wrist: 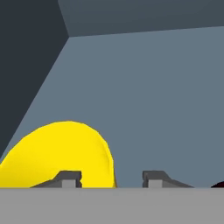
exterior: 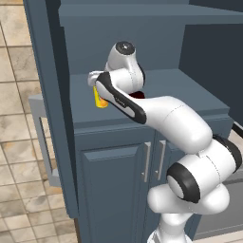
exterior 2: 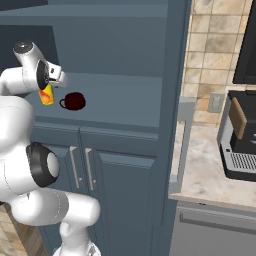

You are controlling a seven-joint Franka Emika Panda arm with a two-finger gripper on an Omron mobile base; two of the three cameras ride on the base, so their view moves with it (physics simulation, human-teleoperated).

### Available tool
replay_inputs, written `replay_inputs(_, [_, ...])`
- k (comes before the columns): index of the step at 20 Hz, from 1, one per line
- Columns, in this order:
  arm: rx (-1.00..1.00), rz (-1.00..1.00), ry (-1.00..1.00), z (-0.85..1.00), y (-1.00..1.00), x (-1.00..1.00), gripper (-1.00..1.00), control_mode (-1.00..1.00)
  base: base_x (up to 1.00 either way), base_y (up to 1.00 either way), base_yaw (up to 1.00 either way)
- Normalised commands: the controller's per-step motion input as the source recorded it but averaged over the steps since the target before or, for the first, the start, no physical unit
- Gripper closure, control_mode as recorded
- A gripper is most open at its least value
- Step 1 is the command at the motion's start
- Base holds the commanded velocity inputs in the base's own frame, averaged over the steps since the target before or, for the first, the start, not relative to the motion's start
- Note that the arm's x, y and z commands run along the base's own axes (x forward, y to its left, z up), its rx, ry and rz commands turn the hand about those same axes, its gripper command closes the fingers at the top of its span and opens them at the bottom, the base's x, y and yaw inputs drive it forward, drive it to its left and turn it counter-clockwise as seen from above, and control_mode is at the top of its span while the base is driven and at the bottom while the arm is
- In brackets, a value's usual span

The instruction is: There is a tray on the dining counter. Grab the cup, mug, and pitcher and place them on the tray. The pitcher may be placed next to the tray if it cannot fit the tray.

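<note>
While my tool point(wrist: 112, 177) stands over one side of the small yellow handleless cup point(wrist: 61, 153) on the dark blue-grey cabinet shelf point(exterior: 190, 92), not yet around it, I should centre it before squeezing, clear of the maroon mug point(exterior 2: 75, 101).

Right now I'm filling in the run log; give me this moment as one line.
phase: grasping cup | gripper: over one side of cup, not yet around it | mug: beside cup on cabinet shelf
</note>
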Motion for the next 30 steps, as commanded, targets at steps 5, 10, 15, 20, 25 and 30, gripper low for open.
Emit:
replay_inputs(5, [0.0, 0.0, 0.0, 0.0, 0.0, 0.0, -1.0, -1.0, 0.0, 0.0, 0.0])
replay_inputs(10, [0.0, 0.0, 0.0, 0.0, 0.0, 0.0, -1.0, -1.0, 0.0, 0.0, 0.0])
replay_inputs(15, [0.0, 0.0, 0.0, -0.03, 0.03, 0.0, 1.0, -1.0, 0.0, 0.0, 0.0])
replay_inputs(20, [0.0, 0.0, 0.0, -0.05, 0.07, 0.0, 1.0, -1.0, 0.0, 0.0, 0.0])
replay_inputs(25, [0.0, 0.0, 0.0, 0.0, 0.0, 0.0, 1.0, -1.0, 0.0, 0.0, 0.0])
replay_inputs(30, [0.0, 0.0, 0.0, 0.0, 0.0, -0.02, 1.0, -1.0, 0.0, 0.0, 0.0])
